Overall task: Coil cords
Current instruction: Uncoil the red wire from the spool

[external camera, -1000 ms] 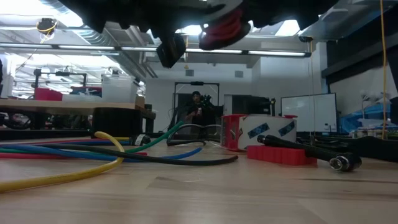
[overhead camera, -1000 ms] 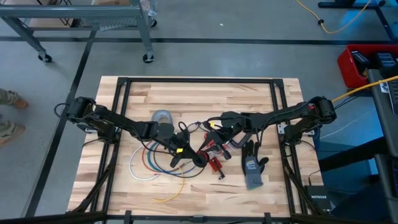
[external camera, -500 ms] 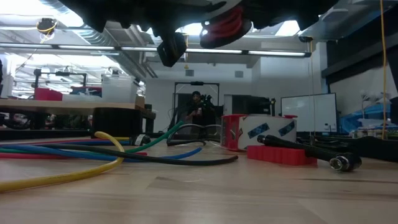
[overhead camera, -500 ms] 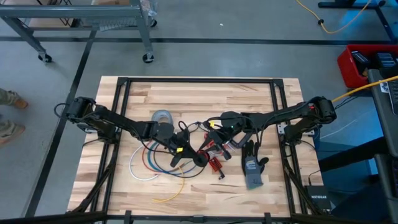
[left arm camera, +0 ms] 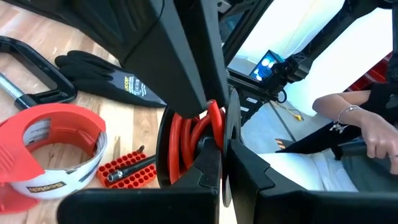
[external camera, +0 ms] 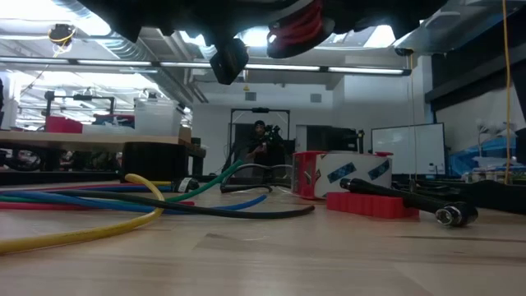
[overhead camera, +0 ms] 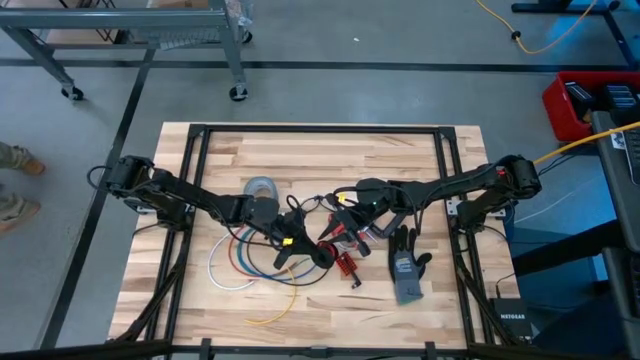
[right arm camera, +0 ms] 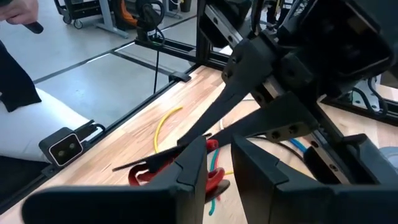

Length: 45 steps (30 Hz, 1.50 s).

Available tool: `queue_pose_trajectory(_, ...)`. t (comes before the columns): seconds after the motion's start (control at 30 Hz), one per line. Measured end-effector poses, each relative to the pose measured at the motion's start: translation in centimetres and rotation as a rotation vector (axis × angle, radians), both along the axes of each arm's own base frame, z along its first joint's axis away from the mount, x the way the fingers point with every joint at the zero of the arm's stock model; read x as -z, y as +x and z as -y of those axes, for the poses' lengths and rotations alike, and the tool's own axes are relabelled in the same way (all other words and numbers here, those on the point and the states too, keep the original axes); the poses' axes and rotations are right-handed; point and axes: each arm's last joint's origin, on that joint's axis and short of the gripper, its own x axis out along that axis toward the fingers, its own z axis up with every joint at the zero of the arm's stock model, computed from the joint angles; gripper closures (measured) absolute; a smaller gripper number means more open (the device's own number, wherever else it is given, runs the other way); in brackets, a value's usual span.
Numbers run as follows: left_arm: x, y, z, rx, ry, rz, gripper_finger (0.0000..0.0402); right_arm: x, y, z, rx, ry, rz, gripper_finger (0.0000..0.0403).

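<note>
Red cord (overhead camera: 340, 232) mostly wound, held in a coil above mid-worktop (overhead camera: 330, 150) w/ your left claw (overhead camera: 322, 254) clenched on it and right claw (overhead camera: 343, 224) part open beside it; white/blue/green/yellow cords (overhead camera: 240, 262) left loose beside it, so you're approx one down, rest to go.

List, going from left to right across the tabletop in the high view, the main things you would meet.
White cord → blue cord → grey tape roll → red cord coil → black glove.
</note>
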Motion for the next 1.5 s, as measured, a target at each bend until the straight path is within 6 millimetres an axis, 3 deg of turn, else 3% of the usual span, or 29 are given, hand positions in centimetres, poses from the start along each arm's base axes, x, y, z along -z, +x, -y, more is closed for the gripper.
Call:
queue_pose_trajectory(0.7, -0.28, 0.13, -0.37, -0.009, 0.004, 0.034, 0.0398, 0.0, -0.01, 0.0, -0.006, 0.002, 0.0, 0.0325)
queue_pose_trajectory(1.03, -0.28, 0.13, -0.37, -0.008, 0.01, 0.036, 0.0398, -0.05, -0.01, -0.04, -0.013, 0.005, 0.005, 0.0395)
queue_pose_trajectory(1.5, -0.44, 0.12, -0.29, -0.006, 0.006, 0.048, 0.0398, -0.4, 0.11, -0.09, -0.031, 0.009, 0.055, 0.04)
